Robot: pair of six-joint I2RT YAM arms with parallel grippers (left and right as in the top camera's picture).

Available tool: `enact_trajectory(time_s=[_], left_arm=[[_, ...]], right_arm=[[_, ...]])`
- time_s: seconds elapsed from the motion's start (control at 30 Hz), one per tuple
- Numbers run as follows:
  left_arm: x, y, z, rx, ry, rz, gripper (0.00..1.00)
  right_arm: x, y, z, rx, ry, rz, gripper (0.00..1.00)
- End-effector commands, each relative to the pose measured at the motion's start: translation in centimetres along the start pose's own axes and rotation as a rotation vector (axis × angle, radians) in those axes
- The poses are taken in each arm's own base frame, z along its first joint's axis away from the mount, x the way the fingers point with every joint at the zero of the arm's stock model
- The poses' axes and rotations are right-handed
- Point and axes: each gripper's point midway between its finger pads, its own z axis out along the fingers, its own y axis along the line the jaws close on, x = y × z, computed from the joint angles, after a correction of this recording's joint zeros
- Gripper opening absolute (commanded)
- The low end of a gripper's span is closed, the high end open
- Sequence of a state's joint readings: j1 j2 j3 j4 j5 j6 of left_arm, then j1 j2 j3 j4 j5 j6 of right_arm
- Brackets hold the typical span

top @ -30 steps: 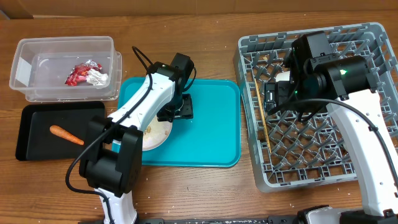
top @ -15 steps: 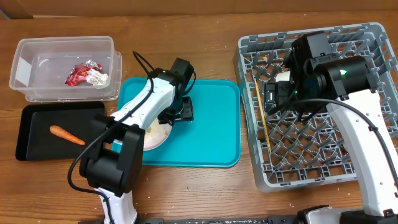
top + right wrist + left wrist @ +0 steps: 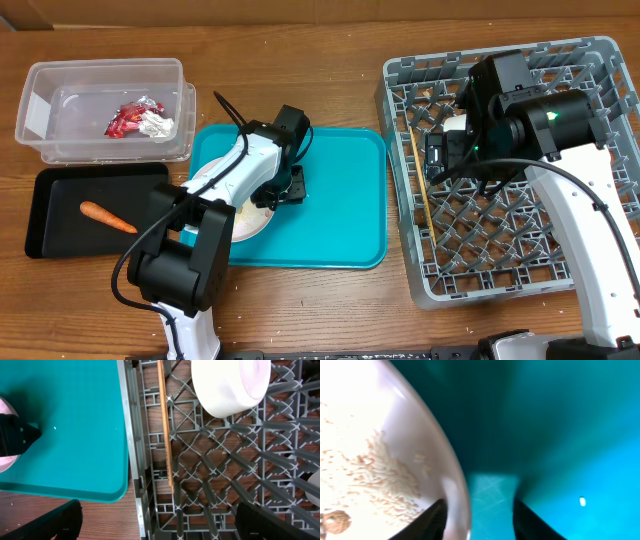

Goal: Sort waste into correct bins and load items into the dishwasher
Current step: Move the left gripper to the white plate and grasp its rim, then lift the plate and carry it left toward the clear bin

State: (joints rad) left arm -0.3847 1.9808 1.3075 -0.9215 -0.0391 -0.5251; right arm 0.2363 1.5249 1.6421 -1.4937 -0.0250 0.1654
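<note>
Grey dish rack [image 3: 480, 250]: takes up the right side of the tabletop, from close to the near edge to close to the far edge. A pair of light wooden chopsticks [image 3: 421, 190] lies flat on its grid floor beside the rack's left wall, running near to far.

Right gripper [image 3: 440, 158]: hovers over the left half of the rack, above the chopsticks. Its fingers [image 3: 55, 522] are spread wide with nothing between them. A white bowl [image 3: 230, 385] lies tilted on the grid just right of the chopsticks, towards the far edge.

Teal tray [image 3: 340, 220]: middle of the tabletop. A round white plate [image 3: 245, 218] rests on its left part, partly hidden by the left arm. The plate carries beige grains [image 3: 385, 475] and a brown crumb [image 3: 332, 521].

Left gripper [image 3: 285, 188]: low at the plate's right edge. Its fingers [image 3: 432, 520] are partly open and straddle the rim, one on the plate side and one over the tray. Contact cannot be confirmed.

Black tray [image 3: 60, 240]: by the left edge, holding an orange carrot [image 3: 106, 216].

Clear tub [image 3: 100, 68]: far left corner, just beyond the black tray. It holds a red wrapper [image 3: 126, 120] touching a silver wrapper [image 3: 160, 126].
</note>
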Motion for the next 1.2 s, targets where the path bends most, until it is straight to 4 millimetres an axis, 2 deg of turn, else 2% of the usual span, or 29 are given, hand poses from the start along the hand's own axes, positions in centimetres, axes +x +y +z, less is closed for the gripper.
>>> enact_trajectory(time_s=[0.0, 0.13, 0.27, 0.63, 1.17], left_arm=[[1.1, 1.3, 1.1, -0.053, 0.035, -0.006, 0.39], [1.3, 1.9, 1.0, -0.083, 0.041, -0.002, 0.30], [1.5, 2.5, 1.0, -0.113, 0.044, 0.001, 0.28], [1.4, 2.5, 1.0, -0.112, 0.043, 0.000, 0.04], [2.4, 3.0, 0.8, -0.135, 0.083, 0.003, 0.04]], right_arm=[[-0.2, -0.1, -0.4, 0.002, -0.016, 0.014, 1.00], [-0.2, -0.1, -0.4, 0.002, -0.016, 0.013, 1.00], [-0.2, -0.1, -0.4, 0.002, -0.017, 0.013, 1.00], [-0.1, -0.1, -0.4, 0.003, -0.013, 0.014, 1.00], [-0.1, -0.1, -0.4, 0.003, -0.013, 0.014, 1.00]])
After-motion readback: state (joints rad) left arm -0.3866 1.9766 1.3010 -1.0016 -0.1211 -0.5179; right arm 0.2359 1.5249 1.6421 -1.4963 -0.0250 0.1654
